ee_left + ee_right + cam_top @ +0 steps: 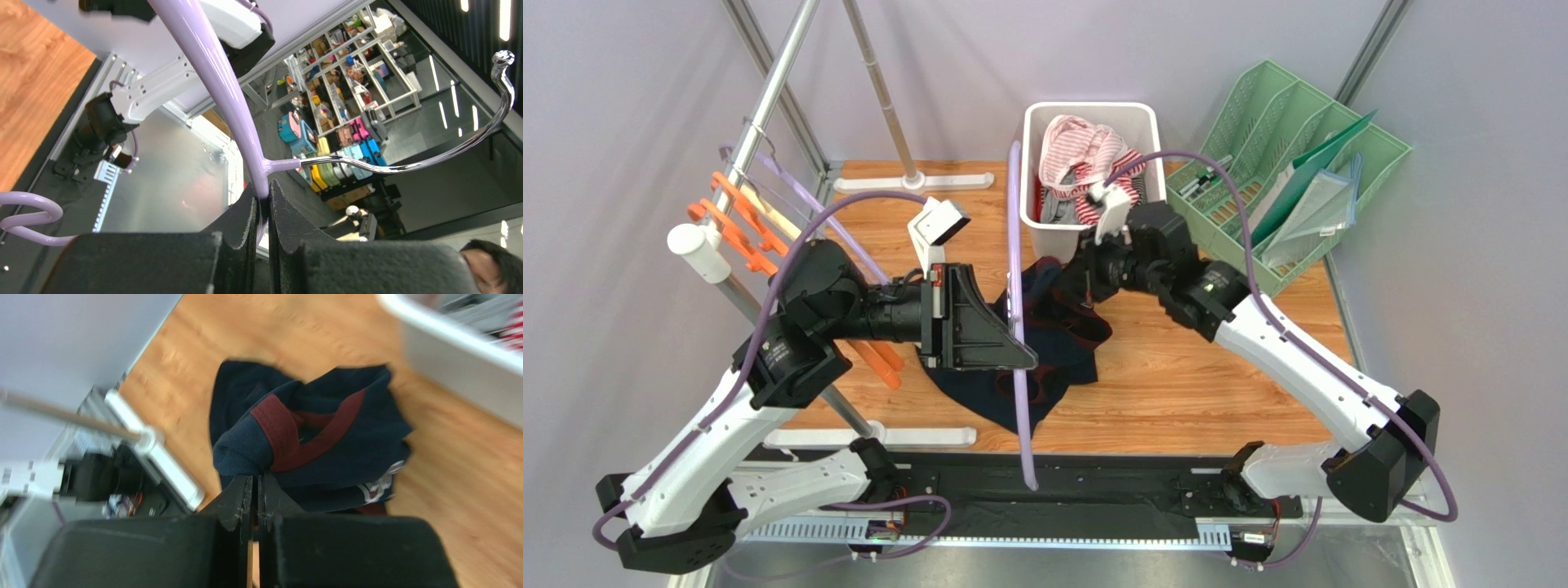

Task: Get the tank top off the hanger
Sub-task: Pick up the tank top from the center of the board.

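Left gripper (264, 199) pinches the lilac hanger (215, 67) at its neck; right gripper (255, 481), jaws pressed together, apparently nips a fold of the navy tank top (344, 435) heaped on the tabletop (1185, 380). Step in hand: pulling the fabric clear. Next: draw the two apart.

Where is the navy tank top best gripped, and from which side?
The maroon-edged strap of the tank top: it bunches into a raised fold, thin enough to pinch. Come from the right, where the right gripper is shut on it.
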Action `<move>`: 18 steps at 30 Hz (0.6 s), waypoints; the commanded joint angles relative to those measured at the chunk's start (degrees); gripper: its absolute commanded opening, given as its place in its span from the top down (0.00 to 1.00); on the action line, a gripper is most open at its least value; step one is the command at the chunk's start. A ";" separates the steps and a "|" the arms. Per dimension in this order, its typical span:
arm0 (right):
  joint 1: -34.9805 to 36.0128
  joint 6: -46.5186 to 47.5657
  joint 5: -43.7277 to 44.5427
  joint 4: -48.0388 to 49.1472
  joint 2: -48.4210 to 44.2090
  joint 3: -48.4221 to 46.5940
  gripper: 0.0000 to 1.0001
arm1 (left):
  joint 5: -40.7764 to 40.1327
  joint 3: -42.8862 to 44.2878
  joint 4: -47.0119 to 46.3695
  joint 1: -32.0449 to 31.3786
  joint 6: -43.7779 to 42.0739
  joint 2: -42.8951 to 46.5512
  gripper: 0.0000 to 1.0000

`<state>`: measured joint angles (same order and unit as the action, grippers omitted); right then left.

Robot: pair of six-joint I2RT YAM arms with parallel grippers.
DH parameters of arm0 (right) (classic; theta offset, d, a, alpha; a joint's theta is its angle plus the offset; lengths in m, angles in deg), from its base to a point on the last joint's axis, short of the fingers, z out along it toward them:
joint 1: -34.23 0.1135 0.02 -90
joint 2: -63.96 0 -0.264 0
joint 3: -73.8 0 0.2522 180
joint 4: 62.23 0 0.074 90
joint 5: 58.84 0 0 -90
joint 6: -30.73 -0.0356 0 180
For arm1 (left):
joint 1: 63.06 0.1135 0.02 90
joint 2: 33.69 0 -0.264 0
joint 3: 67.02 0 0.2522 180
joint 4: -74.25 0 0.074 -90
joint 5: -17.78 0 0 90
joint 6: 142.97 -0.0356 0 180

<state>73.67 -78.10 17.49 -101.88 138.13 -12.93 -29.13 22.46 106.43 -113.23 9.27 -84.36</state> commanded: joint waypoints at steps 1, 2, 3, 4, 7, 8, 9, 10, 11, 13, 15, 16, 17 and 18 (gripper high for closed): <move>6.52 2.22 -2.33 5.66 3.67 3.97 1.00 | 0.77 5.22 -1.54 -0.19 -3.52 -2.06 1.00; 7.92 1.87 -2.15 6.28 5.35 4.15 1.00 | 0.68 6.09 -1.71 -0.19 -3.53 -2.32 1.00; 8.28 0.21 -1.97 7.16 7.02 4.41 1.00 | 0.59 6.45 -2.15 -0.19 -3.61 -2.84 1.00; 8.54 -1.28 -1.71 10.04 10.69 5.20 1.00 | 0.50 6.80 -2.42 -0.28 -3.53 -3.11 1.00; 9.25 -5.60 -0.75 13.92 16.68 5.99 0.89 | 0.59 8.12 -2.77 -0.28 -3.52 -4.17 1.00; 10.12 -5.60 0.21 14.37 17.84 6.43 0.75 | 0.50 8.47 -2.77 -0.28 -3.61 -4.17 1.00; 10.65 -5.34 1.27 14.03 18.72 6.61 0.67 | 0.42 8.30 -2.77 -0.19 -3.61 -3.91 1.00; 11.09 -5.08 3.37 13.85 19.77 6.79 0.50 | -0.02 8.13 -2.51 -0.19 -3.79 -3.56 1.00; 11.53 -4.64 4.35 13.50 20.04 7.66 0.43 | -0.11 7.95 -1.98 -0.28 -4.49 -3.29 1.00; 11.45 -3.68 9.07 12.80 19.18 9.41 0.17 | -0.90 7.95 -0.76 -0.19 -5.54 -2.59 1.00; 11.53 -2.97 13.21 11.92 18.03 11.69 0.05 | -1.43 7.60 0.31 -0.28 -6.51 -1.97 1.00; 11.45 -1.66 16.97 11.48 17.42 12.06 0.00 | -1.52 6.90 0.22 -0.19 -6.51 -1.88 1.00; 11.45 -0.69 17.62 11.13 17.15 12.41 0.00 | -1.43 6.55 0.04 -0.28 -6.51 -1.71 1.00; 11.53 0.10 18.32 10.78 17.06 12.85 0.00 | -1.43 6.19 0.04 -0.19 -6.51 -1.79 1.00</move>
<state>85.25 -81.22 26.34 -92.44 158.68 -1.35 -29.94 28.25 107.93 -113.23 5.11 -87.60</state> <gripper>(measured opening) 0.990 0.093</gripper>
